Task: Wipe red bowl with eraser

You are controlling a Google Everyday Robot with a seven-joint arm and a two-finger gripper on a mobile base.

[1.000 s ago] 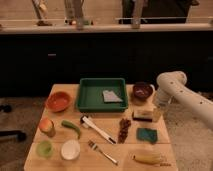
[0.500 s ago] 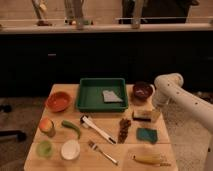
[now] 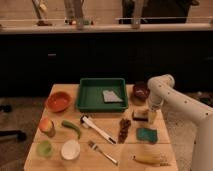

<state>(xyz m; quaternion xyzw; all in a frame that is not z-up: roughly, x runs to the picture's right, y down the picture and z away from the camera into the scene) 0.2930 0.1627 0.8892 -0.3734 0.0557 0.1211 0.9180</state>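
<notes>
The red bowl (image 3: 59, 101) is a wide, shallow orange-red bowl on the left side of the wooden table, empty. The eraser (image 3: 139, 115), a small block with a pale top and dark base, lies on the right side of the table in front of the dark maroon bowl (image 3: 141, 90). My gripper (image 3: 149, 116) hangs from the white arm (image 3: 165, 90) and is down right at the eraser's right end, far from the red bowl. The gripper partly hides that end of the eraser.
A green tray (image 3: 90, 102) with a grey flat piece (image 3: 111, 96) sits at the back middle. A teal sponge (image 3: 146, 134), a dark cluster (image 3: 124, 129), a brush (image 3: 97, 128), a fork (image 3: 102, 152), a green pepper (image 3: 71, 128), cups and fruit lie in front.
The arm has lowered and shifted slightly left, bringing my gripper down from beside the maroon bowl to the eraser. Nothing on the table has moved.
</notes>
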